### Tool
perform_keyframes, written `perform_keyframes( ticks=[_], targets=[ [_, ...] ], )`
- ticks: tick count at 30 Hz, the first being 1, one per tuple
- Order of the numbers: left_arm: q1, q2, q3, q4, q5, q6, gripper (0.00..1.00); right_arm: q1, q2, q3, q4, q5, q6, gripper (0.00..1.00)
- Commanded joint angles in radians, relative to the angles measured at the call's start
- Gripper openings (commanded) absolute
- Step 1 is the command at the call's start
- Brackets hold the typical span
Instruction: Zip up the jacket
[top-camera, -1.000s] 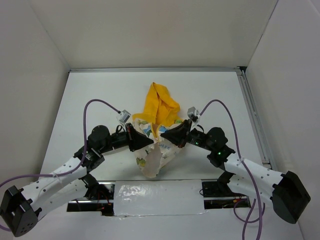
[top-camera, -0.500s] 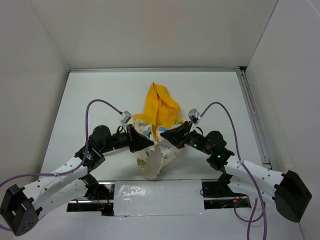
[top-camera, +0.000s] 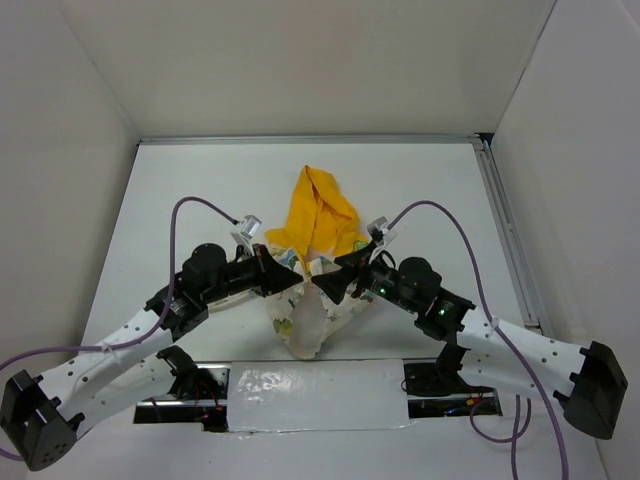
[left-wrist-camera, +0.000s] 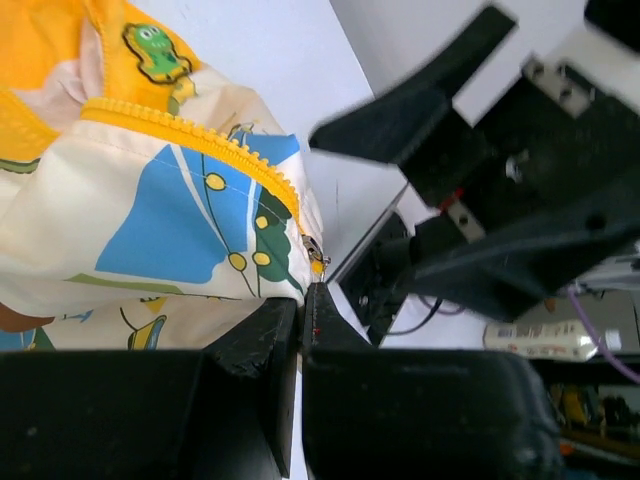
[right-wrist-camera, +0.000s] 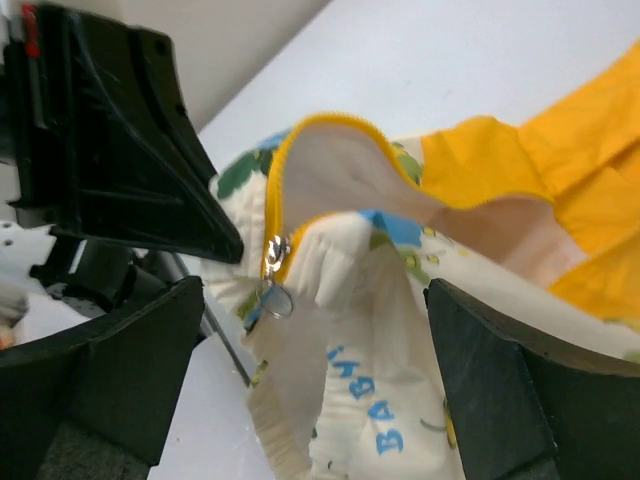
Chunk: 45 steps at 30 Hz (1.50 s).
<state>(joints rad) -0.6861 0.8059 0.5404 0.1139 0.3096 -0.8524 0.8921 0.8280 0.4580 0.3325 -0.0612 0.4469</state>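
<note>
Two claws meet at the jacket (top-camera: 300, 330): left claw (left-wrist-camera: 303, 300) pinched shut on its zippered edge, right claw (right-wrist-camera: 315, 290) spread wide, the zip pull (right-wrist-camera: 272, 285) dangling loose between its fingers (right-wrist-camera: 110, 380). Closing off-centre could catch fabric instead; a tug might slip the edge free.

jacket (right-wrist-camera: 380, 330) cropped, left claw (left-wrist-camera: 302, 308) grip unclear

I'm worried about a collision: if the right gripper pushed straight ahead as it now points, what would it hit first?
Most likely the jacket: its zipper slider hangs straight ahead of the right gripper, between its open fingers. The left gripper sits just beyond; depth is unclear.
</note>
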Motion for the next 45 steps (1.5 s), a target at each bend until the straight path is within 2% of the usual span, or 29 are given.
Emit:
perform_keyframes(
  ticks=[1, 2, 5, 6, 9, 10, 11, 12, 18, 24, 30, 36, 37, 38, 39, 40, 42, 43, 45],
  targets=[
    [-0.004, 0.022, 0.09, -0.051, -0.101, -0.062, 0.0, 0.082, -0.035, 0.086, -0.255, 0.266, -0.02, 1.0],
    [-0.004, 0.027, 0.096, -0.065, -0.106, -0.082, 0.0, 0.109, -0.027, 0.118, -0.289, 0.37, -0.02, 1.0],
    [-0.004, 0.049, 0.119, -0.105, -0.118, -0.108, 0.0, 0.235, 0.006, 0.18, -0.43, 0.536, -0.031, 1.0],
    [-0.004, 0.053, 0.125, -0.109, -0.124, -0.118, 0.0, 0.314, 0.017, 0.191, -0.458, 0.687, -0.034, 1.0],
    [-0.006, 0.061, 0.144, -0.167, -0.129, -0.134, 0.0, 0.447, 0.089, 0.254, -0.527, 0.957, -0.056, 1.0],
    [-0.006, 0.061, 0.151, -0.18, -0.136, -0.145, 0.0, 0.471, 0.17, 0.284, -0.542, 0.992, -0.083, 0.98],
    [-0.004, 0.061, 0.151, -0.18, -0.136, -0.145, 0.0, 0.472, 0.171, 0.298, -0.543, 0.992, -0.091, 0.98],
    [-0.004, 0.065, 0.159, -0.195, -0.139, -0.151, 0.0, 0.476, 0.195, 0.31, -0.555, 1.033, -0.085, 0.92],
    [-0.003, 0.082, 0.188, -0.227, -0.141, -0.151, 0.0, 0.482, 0.358, 0.383, -0.527, 1.035, -0.129, 0.91],
    [-0.003, 0.076, 0.179, -0.215, -0.132, -0.145, 0.0, 0.485, 0.425, 0.418, -0.469, 1.031, -0.185, 0.87],
    [-0.003, 0.091, 0.182, -0.22, -0.136, -0.14, 0.0, 0.485, 0.456, 0.452, -0.423, 1.006, -0.209, 0.76],
    [-0.003, 0.101, 0.184, -0.227, -0.147, -0.135, 0.0, 0.487, 0.473, 0.469, -0.447, 1.02, -0.202, 0.52],
    [-0.003, 0.101, 0.184, -0.226, -0.145, -0.132, 0.0, 0.487, 0.47, 0.466, -0.454, 1.011, -0.203, 0.41],
    [-0.003, 0.101, 0.184, -0.226, -0.145, -0.129, 0.0, 0.487, 0.467, 0.458, -0.454, 1.011, -0.203, 0.35],
    [-0.003, 0.102, 0.184, -0.224, -0.145, -0.129, 0.0, 0.487, 0.461, 0.455, -0.455, 1.002, -0.206, 0.23],
    [-0.003, 0.101, 0.184, -0.224, -0.145, -0.123, 0.0, 0.487, 0.451, 0.45, -0.451, 0.983, -0.212, 0.2],
    [-0.003, 0.107, 0.182, -0.221, -0.139, -0.12, 0.0, 0.482, 0.435, 0.436, -0.429, 0.948, -0.238, 0.03],
    [-0.003, 0.107, 0.181, -0.218, -0.133, -0.111, 0.0, 0.485, 0.427, 0.426, -0.418, 0.924, -0.252, 0.0],
    [-0.003, 0.113, 0.181, -0.212, -0.121, -0.097, 0.0, 0.481, 0.413, 0.421, -0.402, 0.884, -0.283, 0.0]
  ],
)
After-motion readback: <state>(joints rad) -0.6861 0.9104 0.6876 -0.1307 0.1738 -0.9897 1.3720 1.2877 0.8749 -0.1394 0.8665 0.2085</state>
